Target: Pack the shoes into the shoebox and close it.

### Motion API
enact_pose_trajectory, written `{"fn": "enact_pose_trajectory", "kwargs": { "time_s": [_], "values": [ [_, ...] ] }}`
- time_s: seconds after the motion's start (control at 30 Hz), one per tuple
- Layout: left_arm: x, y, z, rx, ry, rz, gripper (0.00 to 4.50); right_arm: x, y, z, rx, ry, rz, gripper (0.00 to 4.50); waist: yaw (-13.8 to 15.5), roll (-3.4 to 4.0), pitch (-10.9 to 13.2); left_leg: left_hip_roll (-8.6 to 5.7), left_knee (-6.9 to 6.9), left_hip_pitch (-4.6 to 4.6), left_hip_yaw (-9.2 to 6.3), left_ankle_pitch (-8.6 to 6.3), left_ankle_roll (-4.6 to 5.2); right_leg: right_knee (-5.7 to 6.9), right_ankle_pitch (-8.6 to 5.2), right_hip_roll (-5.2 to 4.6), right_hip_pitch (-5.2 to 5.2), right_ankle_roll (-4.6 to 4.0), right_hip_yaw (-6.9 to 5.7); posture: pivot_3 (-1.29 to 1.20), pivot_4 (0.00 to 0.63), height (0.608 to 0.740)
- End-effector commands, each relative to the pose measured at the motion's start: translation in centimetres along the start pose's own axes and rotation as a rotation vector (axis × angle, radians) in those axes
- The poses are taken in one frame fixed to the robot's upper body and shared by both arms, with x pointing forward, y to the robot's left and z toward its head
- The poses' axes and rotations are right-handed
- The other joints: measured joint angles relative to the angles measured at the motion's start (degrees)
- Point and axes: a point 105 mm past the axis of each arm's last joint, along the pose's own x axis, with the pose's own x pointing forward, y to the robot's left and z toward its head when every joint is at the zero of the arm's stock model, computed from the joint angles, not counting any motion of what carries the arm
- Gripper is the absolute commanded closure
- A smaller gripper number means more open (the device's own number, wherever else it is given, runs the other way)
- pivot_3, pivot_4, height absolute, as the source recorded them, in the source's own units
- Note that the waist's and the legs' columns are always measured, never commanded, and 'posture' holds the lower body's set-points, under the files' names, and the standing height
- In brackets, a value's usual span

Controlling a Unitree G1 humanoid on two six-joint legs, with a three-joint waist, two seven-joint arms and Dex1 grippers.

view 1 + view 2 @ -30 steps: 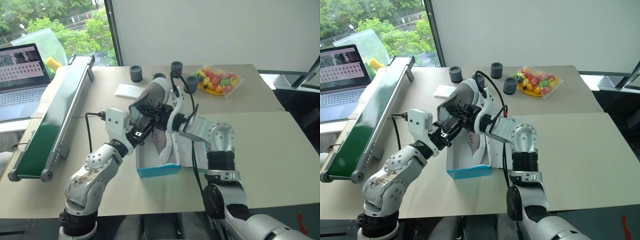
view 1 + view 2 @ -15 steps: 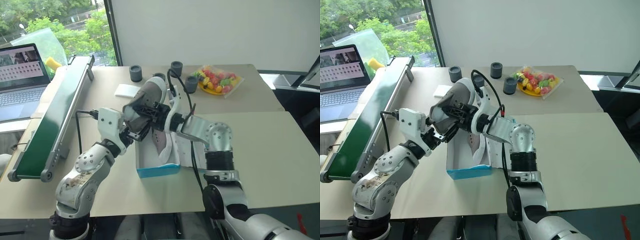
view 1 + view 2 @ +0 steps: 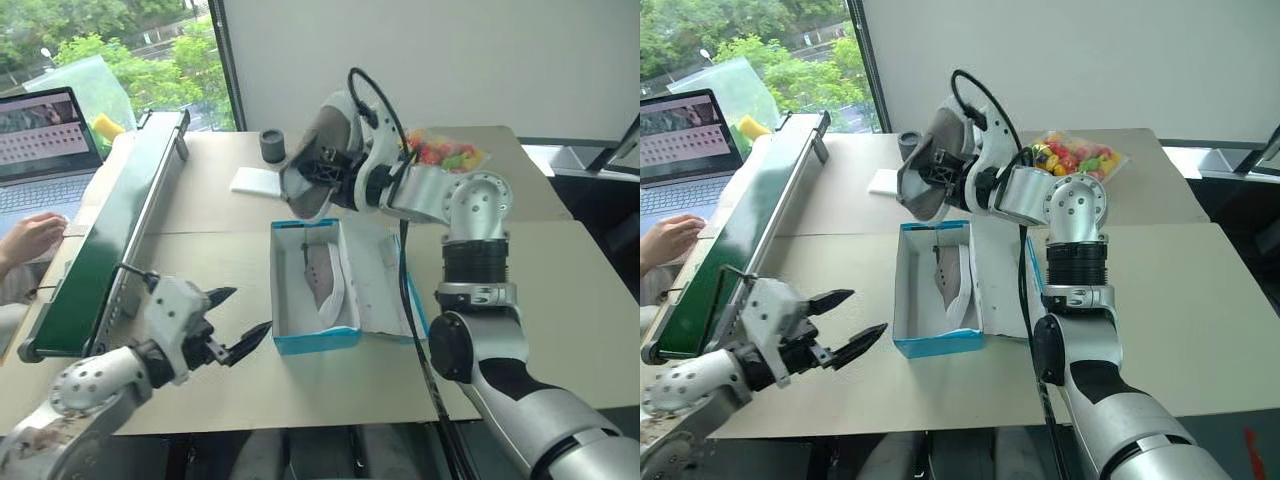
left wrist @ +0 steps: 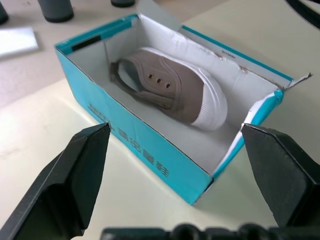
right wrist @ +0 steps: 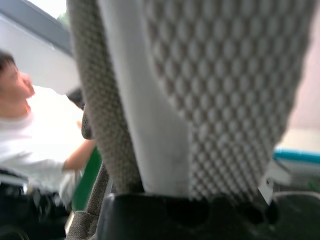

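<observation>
A: Where are the small grey-taupe soft shoes located?

B: One grey-taupe shoe (image 4: 172,90) is laid on its side inside the long bright-blue cardboard shoebox (image 3: 310,343), white inside, which is set open near the front edge of the beige table (image 3: 560,290). The box's lid (image 3: 385,285) is folded out flat on the table on the robot's right. The second grey-taupe shoe (image 3: 318,160) is held in the air above the far end of the box.

A: How are the end effectors set?

B: The right gripper (image 3: 335,175) is clamped on the raised shoe, whose dimpled pale sole (image 5: 225,95) is seen in the right wrist view. The left gripper (image 3: 845,325) is spread wide, with nothing held, near the front edge and apart from the box.
</observation>
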Motion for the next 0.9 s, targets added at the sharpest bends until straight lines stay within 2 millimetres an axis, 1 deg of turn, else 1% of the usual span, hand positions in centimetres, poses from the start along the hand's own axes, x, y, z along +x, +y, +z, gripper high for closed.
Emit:
{"fn": "enact_pose_trajectory", "kwargs": {
  "time_s": [0.03, 0.13, 0.27, 0.33, 0.43, 0.5, 0.63, 0.73, 0.8, 0.9],
  "values": [
    [-2.3, 1.7, 0.5, 0.106, 0.021, -0.017, 0.01, -0.1, 0.2, -1.7, -0.032, 0.154, -0.021, 3.87, -0.01, 0.03, 0.02, 0.00, -0.03, 0.01, 0.01, 0.00, 0.00, 0.00, 0.00, -0.01, -0.01, 0.00, 0.00, 0.00, 0.150, 0.737],
    [-3.2, 2.0, 0.6, 0.146, 0.051, -0.054, 0.01, 0.4, 0.1, -3.8, -0.035, 0.278, -0.036, 3.87, -0.03, 0.06, 0.04, 0.02, -0.04, -0.02, 0.03, 0.00, 0.00, -0.05, 0.00, -0.01, -0.03, -0.01, 0.00, 0.00, 0.150, 0.737],
    [-3.3, 1.7, 0.7, 0.175, 0.066, -0.093, 0.01, 0.9, -0.7, -5.3, -0.022, 0.347, -0.086, 3.87, -0.04, 0.07, 0.04, 0.05, -0.05, -0.02, 0.03, 0.00, 0.00, -0.07, 0.00, -0.01, -0.03, -0.01, 0.00, 0.00, 0.150, 0.737],
    [-3.2, 1.5, 0.9, 0.187, 0.067, -0.105, 0.01, 1.3, -0.7, -5.9, -0.022, 0.380, -0.097, 3.87, 0.00, 0.07, 0.04, 0.05, -0.05, -0.03, 0.03, 0.00, 0.00, -0.07, 0.01, 0.00, -0.03, -0.01, 0.00, 0.00, 0.150, 0.737],
    [-3.1, 1.4, 1.1, 0.194, 0.061, -0.109, 0.01, 1.8, 0.1, -6.2, -0.028, 0.410, -0.085, 3.87, -0.08, 0.07, 0.04, 0.06, -0.05, -0.02, 0.03, 0.00, 0.00, -0.06, 0.01, 0.00, -0.03, -0.01, 0.00, 0.00, 0.150, 0.737],
    [-3.0, 1.2, 1.3, 0.199, 0.057, -0.110, 0.01, 2.0, 0.2, -6.5, -0.023, 0.431, -0.089, 3.87, -0.35, 0.07, 0.05, 0.09, -0.05, -0.02, 0.04, 0.00, 0.00, -0.04, 0.02, 0.02, -0.04, -0.02, 0.01, 0.00, 0.150, 0.737],
    [-2.8, 1.0, 1.5, 0.206, 0.047, -0.113, 0.01, 2.8, 0.0, -8.6, -0.002, 0.499, -0.103, 3.87, -0.66, 0.07, 0.04, 0.10, -0.08, -0.01, 0.04, 0.00, 0.00, -0.06, 0.02, 0.04, -0.03, -0.03, 0.01, 0.00, 0.150, 0.737],
    [-2.7, 1.0, 1.6, 0.208, 0.046, -0.112, 0.01, 3.1, 0.2, -9.5, 0.002, 0.526, -0.100, 3.87, -1.15, 0.07, 0.04, 0.11, -0.07, -0.02, 0.04, 0.00, 0.00, -0.04, 0.03, 0.03, -0.04, -0.03, 0.01, 0.00, 0.150, 0.737],
    [-2.6, 1.1, 1.7, 0.215, 0.046, -0.110, 0.01, 3.6, -0.2, -11.0, 0.011, 0.566, -0.126, 3.87, -1.24, 0.07, 0.04, 0.10, -0.07, -0.01, 0.03, 0.00, 0.00, -0.03, 0.03, 0.03, -0.04, -0.03, 0.01, 0.00, 0.150, 0.737],
    [-2.5, 1.3, 1.9, 0.220, 0.040, -0.108, 0.01, 3.9, -0.7, -12.2, 0.022, 0.598, -0.152, 3.87, -1.34, 0.07, 0.04, 0.10, -0.07, 0.01, 0.03, 0.00, 0.00, -0.03, 0.03, 0.04, -0.03, -0.03, 0.01, 0.00, 0.150, 0.737]
  ]
}}
